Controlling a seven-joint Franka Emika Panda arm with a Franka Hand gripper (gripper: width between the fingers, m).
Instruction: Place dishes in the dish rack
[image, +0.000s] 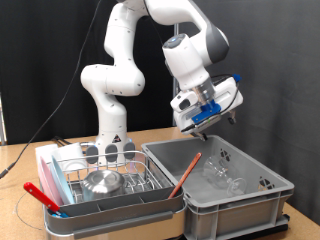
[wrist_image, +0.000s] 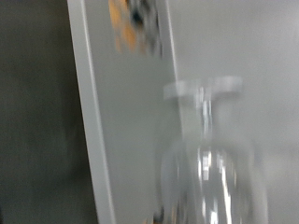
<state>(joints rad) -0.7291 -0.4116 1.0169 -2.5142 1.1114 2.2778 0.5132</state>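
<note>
My gripper (image: 208, 120) hangs open over the large grey bin (image: 262, 186), above its middle, with nothing between its fingers. A clear glass lies on the bin floor below it. The wrist view is blurred and shows a stemmed clear glass (wrist_image: 209, 163) close beneath the hand, beside the bin's pale wall (wrist_image: 93, 121); the fingers do not show there. The dish rack (image: 70, 160) stands at the exterior view's left, and a small steel bowl (image: 101, 182) sits in it. A light-blue plate shows there too.
A thin orange-brown stick (image: 185, 173) stands in the rack's cutlery holder. A red utensil (image: 45, 195) lies along the rack's front left edge. The robot's base (image: 108, 140) stands just behind the rack. A cable (image: 15, 165) trails at far left.
</note>
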